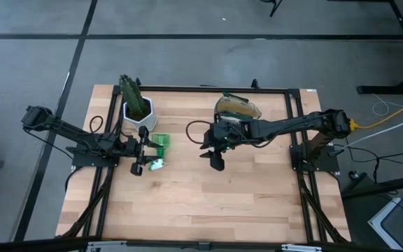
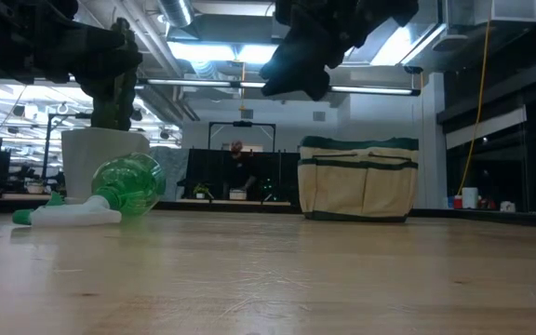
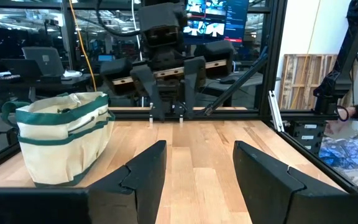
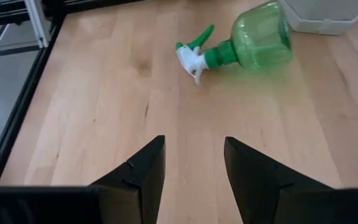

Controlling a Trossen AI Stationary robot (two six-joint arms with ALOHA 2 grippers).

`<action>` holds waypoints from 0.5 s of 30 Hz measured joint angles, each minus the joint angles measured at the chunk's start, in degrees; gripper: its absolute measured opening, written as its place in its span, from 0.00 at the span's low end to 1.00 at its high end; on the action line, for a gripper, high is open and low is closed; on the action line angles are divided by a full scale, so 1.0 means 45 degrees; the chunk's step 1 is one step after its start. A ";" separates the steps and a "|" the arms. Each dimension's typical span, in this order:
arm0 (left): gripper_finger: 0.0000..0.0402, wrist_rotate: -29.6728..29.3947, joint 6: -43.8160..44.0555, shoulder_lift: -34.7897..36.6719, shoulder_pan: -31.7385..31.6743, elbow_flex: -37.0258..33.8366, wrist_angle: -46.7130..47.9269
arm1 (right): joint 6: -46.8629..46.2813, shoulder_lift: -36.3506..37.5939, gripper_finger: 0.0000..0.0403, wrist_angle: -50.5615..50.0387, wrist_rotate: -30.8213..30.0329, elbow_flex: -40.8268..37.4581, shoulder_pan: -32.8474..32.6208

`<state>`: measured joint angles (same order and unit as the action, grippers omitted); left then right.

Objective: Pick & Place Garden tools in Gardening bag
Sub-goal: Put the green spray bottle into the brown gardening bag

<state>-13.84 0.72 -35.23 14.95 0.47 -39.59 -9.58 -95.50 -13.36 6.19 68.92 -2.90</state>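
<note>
A green spray bottle with a white trigger head (image 1: 159,148) lies on its side on the table next to the white pot; it also shows in the low view (image 2: 110,194) and the right wrist view (image 4: 241,45). The beige gardening bag with green trim (image 1: 237,107) stands upright at the far middle, also in the low view (image 2: 358,180) and the left wrist view (image 3: 64,137). My left gripper (image 1: 144,149) is open and empty, well above the bottle. My right gripper (image 1: 214,150) is open and empty above the table, near the bag. The other tools are out of view.
A white hexagonal pot with a green cactus (image 1: 136,105) stands at the far left, just behind the bottle. Black frame rails (image 1: 294,119) run along the table's sides. Bare wood (image 1: 208,203) spreads over the table's near half.
</note>
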 joint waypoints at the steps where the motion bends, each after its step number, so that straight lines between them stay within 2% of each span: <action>1: 0.45 0.0002 -0.0001 -0.0002 -0.0003 0.0000 0.0000 | 0.0000 0.0000 0.41 -0.0053 -0.0004 0.0001 0.0007; 5: 0.45 -0.0001 -0.0002 0.0003 -0.0002 0.0000 0.0000 | 0.0270 0.0000 0.41 -0.0405 -0.0043 0.0001 0.0007; 12: 0.45 -0.0001 -0.0002 0.0003 -0.0002 0.0000 0.0000 | 0.2695 0.0000 0.41 -0.1440 -0.0917 -0.0004 0.0011; 15: 0.45 0.0003 -0.0003 0.0002 0.0002 0.0000 0.0000 | 0.3129 0.0000 0.41 -0.1536 -0.1035 -0.0004 0.0004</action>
<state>-13.83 0.71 -35.22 14.96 0.47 -39.59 4.50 -95.50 -20.27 1.53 68.90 -2.89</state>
